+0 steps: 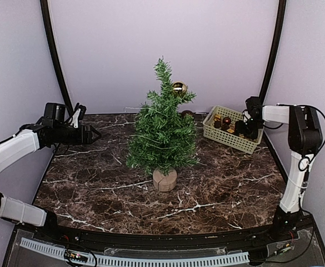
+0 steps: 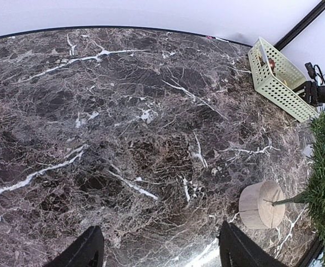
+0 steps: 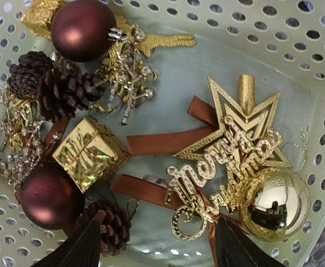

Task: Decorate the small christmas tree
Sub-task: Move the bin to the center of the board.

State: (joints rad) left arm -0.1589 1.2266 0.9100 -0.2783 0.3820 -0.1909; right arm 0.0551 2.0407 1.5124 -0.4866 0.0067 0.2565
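Locate the small christmas tree (image 1: 163, 130) upright on its wooden stump base (image 1: 165, 179), near the middle of the bench (image 1: 95, 183). One gold ball (image 1: 179, 88) hangs close to its top. The left fingers (image 1: 91, 134) hover over the left edge of the bench, spread apart and empty. The right fingers (image 1: 244, 129) are spread apart, gripping nothing, above the contents of the perforated basket (image 1: 213, 132) at the far right corner. There you see a gold star (image 3: 237, 125), a script sign (image 3: 206, 192), a shiny bauble (image 3: 273, 203), a gift box (image 3: 87, 153), two brown balls (image 3: 84, 28) and pine cones (image 3: 54, 86)
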